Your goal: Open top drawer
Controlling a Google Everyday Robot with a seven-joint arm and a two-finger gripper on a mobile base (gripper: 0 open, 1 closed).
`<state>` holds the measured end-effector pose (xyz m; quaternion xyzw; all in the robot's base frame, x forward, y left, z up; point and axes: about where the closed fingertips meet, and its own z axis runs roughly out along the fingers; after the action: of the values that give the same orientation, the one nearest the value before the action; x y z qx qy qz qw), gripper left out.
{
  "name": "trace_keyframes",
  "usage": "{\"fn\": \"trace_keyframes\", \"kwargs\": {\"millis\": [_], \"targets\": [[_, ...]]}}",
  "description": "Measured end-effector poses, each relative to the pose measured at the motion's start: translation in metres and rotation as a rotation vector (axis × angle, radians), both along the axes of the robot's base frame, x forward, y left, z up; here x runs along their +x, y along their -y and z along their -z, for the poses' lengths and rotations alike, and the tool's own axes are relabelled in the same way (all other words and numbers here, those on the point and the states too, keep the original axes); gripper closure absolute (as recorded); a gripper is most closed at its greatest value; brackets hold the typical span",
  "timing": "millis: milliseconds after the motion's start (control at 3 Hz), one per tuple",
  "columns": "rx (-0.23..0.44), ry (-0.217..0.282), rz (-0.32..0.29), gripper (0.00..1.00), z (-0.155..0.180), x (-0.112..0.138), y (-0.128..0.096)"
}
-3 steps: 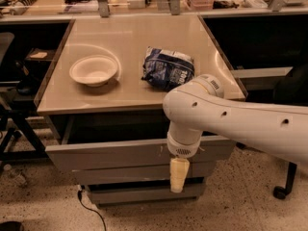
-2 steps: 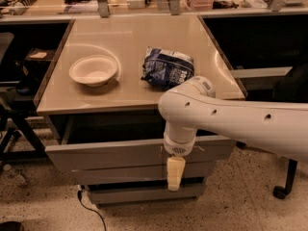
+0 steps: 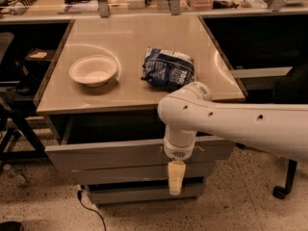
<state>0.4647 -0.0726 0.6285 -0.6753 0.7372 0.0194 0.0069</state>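
Observation:
The top drawer (image 3: 106, 155) is the widest grey front under the tan table. It stands pulled out a little, and a dark gap shows between the table's edge and its front. My gripper (image 3: 176, 177) hangs from the white arm and points straight down, just in front of the drawer fronts and right of centre. Its pale yellowish tip lies over the second drawer front (image 3: 120, 173). The arm's wrist covers part of the top drawer's front. Whether the gripper touches the drawer does not show.
A white bowl (image 3: 93, 70) and a blue crinkled bag (image 3: 167, 69) lie on the table top (image 3: 125, 37). A third, narrower front (image 3: 134, 192) sits lowest. A black cable (image 3: 91, 208) runs on the floor. There are a chair castor (image 3: 279, 191) at right and dark furniture (image 3: 14, 129) at left.
The arm and gripper have shifted a little down in front of the drawers. The top drawer's front stays about where it was.

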Motion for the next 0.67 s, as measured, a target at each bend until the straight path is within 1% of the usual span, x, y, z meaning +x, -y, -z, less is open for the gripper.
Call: {"fn": "trace_keyframes", "kwargs": {"millis": [333,667], "targets": [[-0.007,-0.017,-0.003,0.0,-0.005,-0.012,0.008],[-0.013,-0.057,0.016,0.0,-0.023,-0.048,0.039]]}}
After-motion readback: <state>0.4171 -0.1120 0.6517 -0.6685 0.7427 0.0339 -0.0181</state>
